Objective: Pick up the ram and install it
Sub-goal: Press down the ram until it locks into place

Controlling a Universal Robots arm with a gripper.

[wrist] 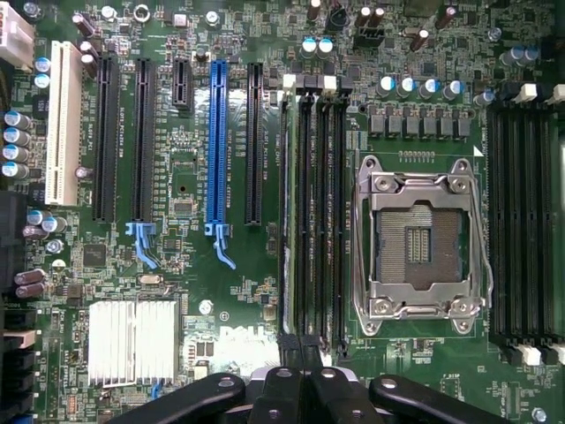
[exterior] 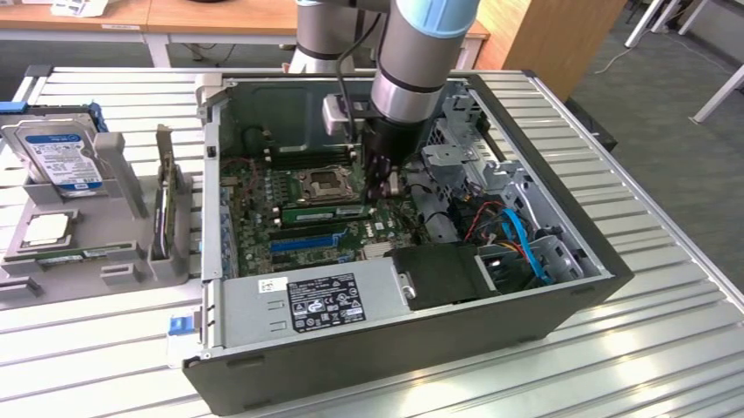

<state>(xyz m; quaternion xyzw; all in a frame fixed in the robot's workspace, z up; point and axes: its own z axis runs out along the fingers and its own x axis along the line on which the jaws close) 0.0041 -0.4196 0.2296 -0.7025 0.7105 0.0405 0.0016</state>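
Slatted metal table [exterior: 651, 348], wooden desks [exterior: 209, 16], grey floor [exterior: 674, 131]

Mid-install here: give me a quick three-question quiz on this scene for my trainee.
1. True or false: the gripper is open.
2. The ram stands: A) in a black slot near the CPU socket; B) on the table; C) in the blue slot.
3. Fill in: the hard drive stands outside the case, on the exterior view's ____.
Key: 1 false; 2 A; 3 left.
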